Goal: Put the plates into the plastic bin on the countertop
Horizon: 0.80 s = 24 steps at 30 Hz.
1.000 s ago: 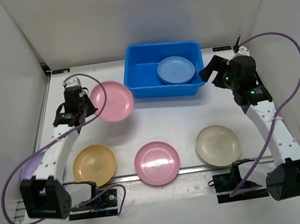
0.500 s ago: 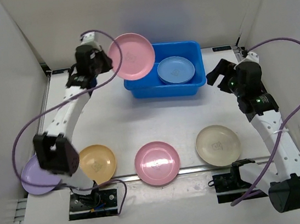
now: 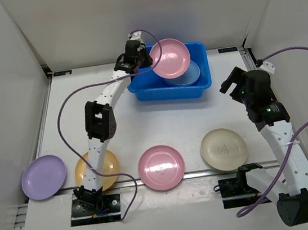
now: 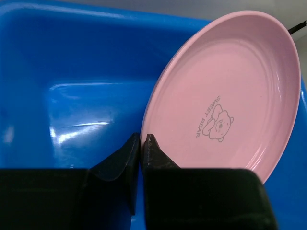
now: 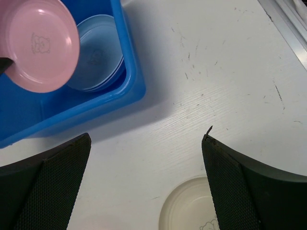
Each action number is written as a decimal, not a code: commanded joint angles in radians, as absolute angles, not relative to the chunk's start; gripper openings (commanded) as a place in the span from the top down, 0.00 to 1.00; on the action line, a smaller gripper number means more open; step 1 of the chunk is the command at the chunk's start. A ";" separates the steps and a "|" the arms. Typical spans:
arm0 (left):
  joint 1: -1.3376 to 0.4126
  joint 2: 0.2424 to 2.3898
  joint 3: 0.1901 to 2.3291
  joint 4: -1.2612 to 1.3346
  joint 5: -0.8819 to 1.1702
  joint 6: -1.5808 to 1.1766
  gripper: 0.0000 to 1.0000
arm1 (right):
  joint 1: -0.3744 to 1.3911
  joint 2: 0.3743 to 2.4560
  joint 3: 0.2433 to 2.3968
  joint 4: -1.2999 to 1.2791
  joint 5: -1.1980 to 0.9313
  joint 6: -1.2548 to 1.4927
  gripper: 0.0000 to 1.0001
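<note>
— What's in the glossy blue bin?
— I see a smooth light-blue plate, far centre. My left tool pinches a round pink plate above it; right tool gapes, empty.

The countertop bears the plastic bin and plates.

"SWEET PEAR" beside a bear emblem on the pink plate

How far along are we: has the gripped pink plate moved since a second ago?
Yes. The pink plate, in the left gripper, moved rightward from beside the blue bin to over it.
</note>
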State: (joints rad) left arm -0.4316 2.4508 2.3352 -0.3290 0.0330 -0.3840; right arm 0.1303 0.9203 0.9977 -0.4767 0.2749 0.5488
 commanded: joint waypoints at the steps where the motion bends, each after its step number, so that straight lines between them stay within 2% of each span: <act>1: -0.460 2.473 2.427 -0.301 0.028 -0.448 0.90 | 0.126 0.934 0.996 -0.491 0.325 0.565 0.01; 6: -0.468 2.552 2.421 -0.215 0.061 -0.505 0.90 | 0.126 0.954 1.019 -0.503 0.328 0.549 0.01; 10: -0.505 2.582 2.421 -0.184 -0.021 -0.511 0.90 | 0.123 0.969 1.025 -0.518 0.319 0.549 0.01; 12: -0.517 2.586 2.421 -0.172 -0.044 -0.509 0.81 | 0.123 0.970 1.022 -0.525 0.316 0.551 0.01; 13: -0.522 2.589 2.418 -0.173 -0.049 -0.514 0.79 | 0.123 0.969 1.019 -0.528 0.319 0.552 0.01; 15: -0.520 2.586 2.418 -0.166 -0.052 -0.522 0.67 | 0.130 0.973 1.015 -0.525 0.316 0.546 0.01; 20: -0.523 2.543 2.399 -0.166 -0.038 -0.517 0.07 | 0.127 0.988 1.029 -0.552 0.307 0.522 0.01; 21: -0.523 2.533 2.390 -0.166 -0.038 -0.514 0.01 | 0.126 0.988 1.031 -0.558 0.304 0.522 0.01; 24: -0.523 2.479 2.372 -0.166 -0.015 -0.485 0.01 | 0.129 0.988 1.029 -0.574 0.289 0.509 0.01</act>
State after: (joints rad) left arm -0.5201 2.6202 2.3783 -0.1909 -0.0303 -0.5098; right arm 0.1265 0.9901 0.9981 -0.5529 0.2928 0.5320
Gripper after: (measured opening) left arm 0.990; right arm 0.987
